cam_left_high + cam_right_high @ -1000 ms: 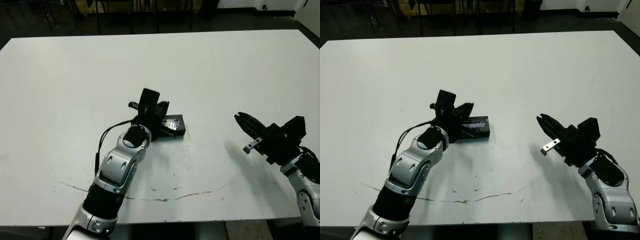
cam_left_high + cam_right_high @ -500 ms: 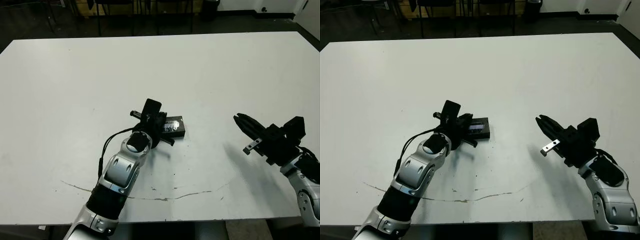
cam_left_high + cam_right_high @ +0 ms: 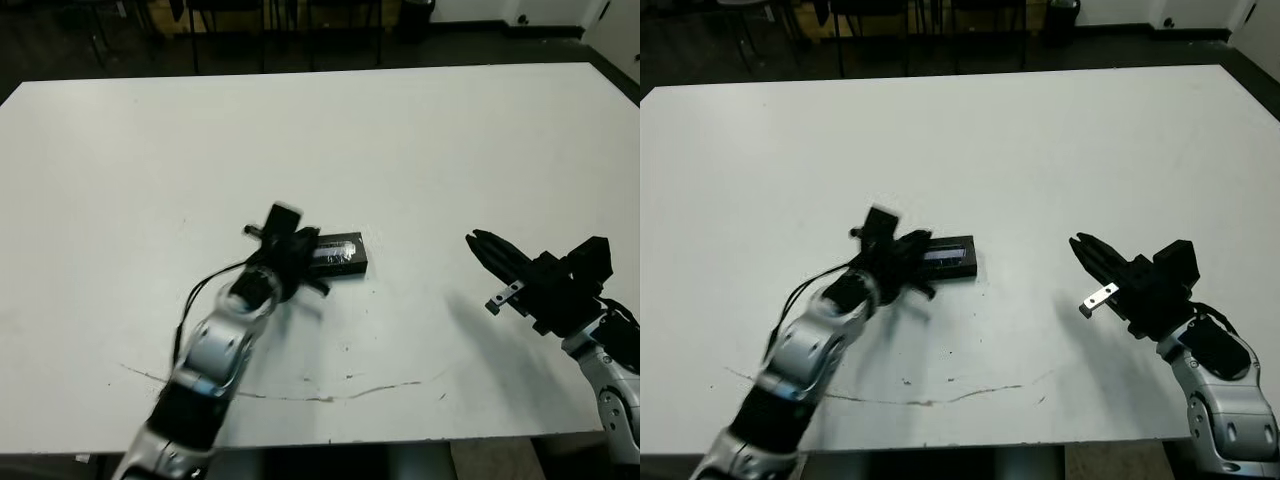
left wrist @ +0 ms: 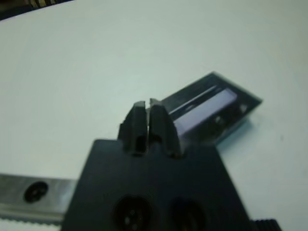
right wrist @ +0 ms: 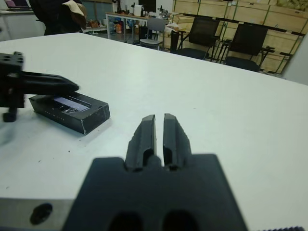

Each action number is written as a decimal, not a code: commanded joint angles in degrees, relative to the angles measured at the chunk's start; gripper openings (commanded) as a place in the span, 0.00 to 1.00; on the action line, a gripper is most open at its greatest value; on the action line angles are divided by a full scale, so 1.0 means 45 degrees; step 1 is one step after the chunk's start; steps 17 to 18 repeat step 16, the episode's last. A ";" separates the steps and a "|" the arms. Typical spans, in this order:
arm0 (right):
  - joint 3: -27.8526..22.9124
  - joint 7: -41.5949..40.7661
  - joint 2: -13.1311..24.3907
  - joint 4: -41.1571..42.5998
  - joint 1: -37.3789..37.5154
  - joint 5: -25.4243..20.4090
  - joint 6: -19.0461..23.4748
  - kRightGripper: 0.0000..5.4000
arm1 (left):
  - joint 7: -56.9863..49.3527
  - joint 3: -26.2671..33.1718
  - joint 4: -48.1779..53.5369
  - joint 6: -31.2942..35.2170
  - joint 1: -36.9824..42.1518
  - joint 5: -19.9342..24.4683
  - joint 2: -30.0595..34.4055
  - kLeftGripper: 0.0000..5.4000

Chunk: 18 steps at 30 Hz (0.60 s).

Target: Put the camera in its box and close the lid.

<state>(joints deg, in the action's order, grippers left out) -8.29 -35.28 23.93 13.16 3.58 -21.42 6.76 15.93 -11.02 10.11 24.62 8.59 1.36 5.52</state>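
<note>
The box point(image 3: 340, 256) lies mid-table with the lid point(image 4: 206, 104) on it, a flat black cover with a pale strip along its length. The camera is out of view. My left gripper point(image 3: 306, 242) is shut and empty, its fingertips point(image 4: 146, 105) at the box's left end; I cannot tell if they touch it. In the right wrist view the same left gripper point(image 5: 72, 87) reaches over the end of the box point(image 5: 77, 111). My right gripper point(image 3: 471, 239) is shut and empty, hovering well to the right of the box, pointed toward it.
A thin dark scuff line point(image 3: 330, 385) runs across the table near its front edge. Bare white table surrounds the box on all sides. Chairs point(image 5: 207, 33) and shelving stand beyond the far edge.
My left arm has come down lower, and its gripper has shifted only slightly left at the box's left end. The box and right gripper stay put.
</note>
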 commanded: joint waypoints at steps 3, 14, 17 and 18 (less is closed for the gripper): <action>-0.0146 0.0699 -0.0418 0.0189 0.0284 -0.0057 0.0207 0.00 | 0.0418 0.2481 0.1387 -0.1540 -0.0586 0.1302 0.0997 0.00; -0.0065 0.1430 -0.1709 -0.0505 -0.0172 -0.0007 -0.1438 0.00 | -0.1107 0.6002 0.1599 -0.3841 -0.2175 0.2722 0.0655 0.00; -0.0042 0.1270 -0.1778 -0.0707 -0.0318 -0.0203 -0.1455 0.00 | -0.1214 0.5927 0.1585 -0.4149 -0.2550 0.2770 0.0414 0.00; -0.0042 0.1270 -0.1778 -0.0707 -0.0318 -0.0203 -0.1455 0.00 | -0.1214 0.5927 0.1585 -0.4149 -0.2550 0.2770 0.0414 0.00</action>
